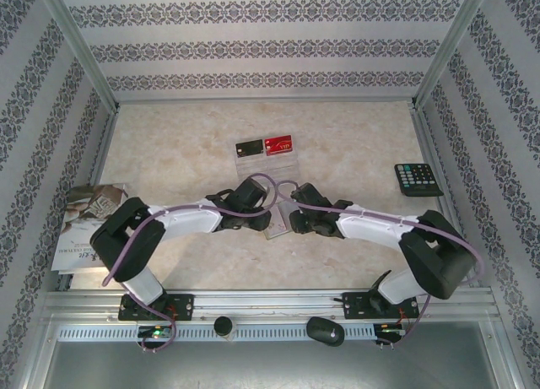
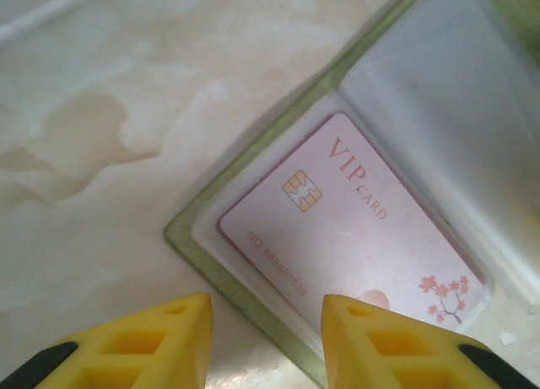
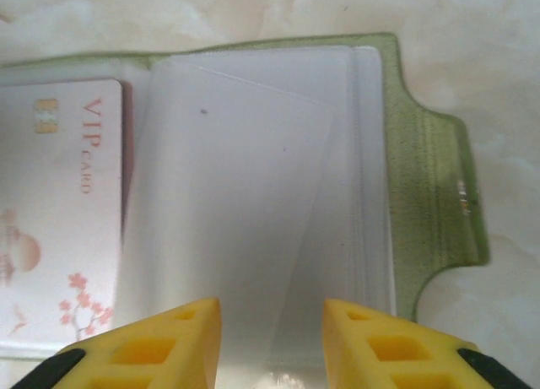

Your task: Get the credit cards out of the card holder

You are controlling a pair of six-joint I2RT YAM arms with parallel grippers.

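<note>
From above, the left hand (image 1: 256, 221) and right hand (image 1: 297, 221) meet over the card holder (image 1: 276, 229) mid-counter (image 1: 169, 153), with a black card (image 1: 248, 148) and a red card (image 1: 278, 143) lying farther back, well apart from it. The left wrist view shows the holder open, olive-edged, with a pink VIP card (image 2: 354, 237) inside; this hand's yellow fingers (image 2: 160, 338) stand partly spread, gripping nothing. The right wrist view adds the clear sleeves (image 3: 253, 195) and the snap tab (image 3: 447, 195); that hand is likewise partly spread and empty.

The card holder (image 1: 276, 226) lies before the cards (image 1: 278, 143), calculator (image 1: 418, 179) far right.
</note>
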